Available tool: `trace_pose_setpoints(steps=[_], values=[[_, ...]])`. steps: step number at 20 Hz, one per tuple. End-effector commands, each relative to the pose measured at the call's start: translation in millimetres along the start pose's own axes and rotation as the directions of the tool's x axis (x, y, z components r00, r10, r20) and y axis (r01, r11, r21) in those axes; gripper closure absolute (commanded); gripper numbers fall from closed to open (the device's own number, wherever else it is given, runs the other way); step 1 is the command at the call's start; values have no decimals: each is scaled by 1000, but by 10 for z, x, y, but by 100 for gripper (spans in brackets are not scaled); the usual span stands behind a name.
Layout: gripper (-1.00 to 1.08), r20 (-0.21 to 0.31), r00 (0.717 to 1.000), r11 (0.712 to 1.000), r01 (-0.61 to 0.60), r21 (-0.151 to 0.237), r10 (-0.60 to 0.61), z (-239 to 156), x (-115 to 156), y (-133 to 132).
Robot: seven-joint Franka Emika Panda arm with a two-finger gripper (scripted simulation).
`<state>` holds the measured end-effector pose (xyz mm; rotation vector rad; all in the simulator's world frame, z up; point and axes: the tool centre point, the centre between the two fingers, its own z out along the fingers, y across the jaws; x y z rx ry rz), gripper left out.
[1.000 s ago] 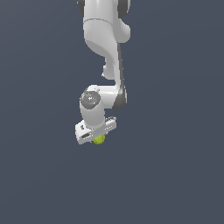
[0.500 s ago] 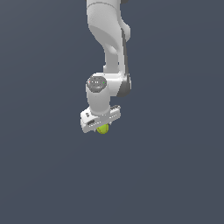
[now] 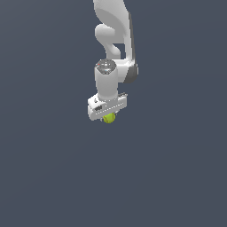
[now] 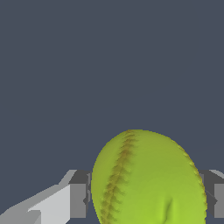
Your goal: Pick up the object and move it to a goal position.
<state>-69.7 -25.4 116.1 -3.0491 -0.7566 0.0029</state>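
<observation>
Yellow-green and seamed, the ball (image 4: pixel 148 179) sat clamped between the jaws of the gripper (image 3: pixel 107 111), a grey pad (image 4: pixel 78 200) pressed to each side in the wrist view. In the exterior view it hung just under the white arm (image 3: pixel 113 44), over plain dark ground. Judged from this, the carry step was under way. No goal marker showed, so the next move called for a steady grip while travelling.

Exterior view: stands well back, facing the lower part of the white arm (image 3: pixel 113 40), small yellow-green seamed ball (image 3: pixel 109 118) under the gripper (image 3: pixel 108 116). Wrist view: looks along the gripper (image 4: pixel 146 199), very near the ball (image 4: pixel 148 179). Shared: ball and gripper only.
</observation>
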Motion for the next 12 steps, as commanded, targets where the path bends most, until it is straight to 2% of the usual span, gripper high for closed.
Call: trace_pose_setpoints(steps=[1,12], values=[[108,-1,1000,1000,0,-1,0,-78,-70,-94],[108,-1,1000,1000,0,-1,0,-221,-190,-272]])
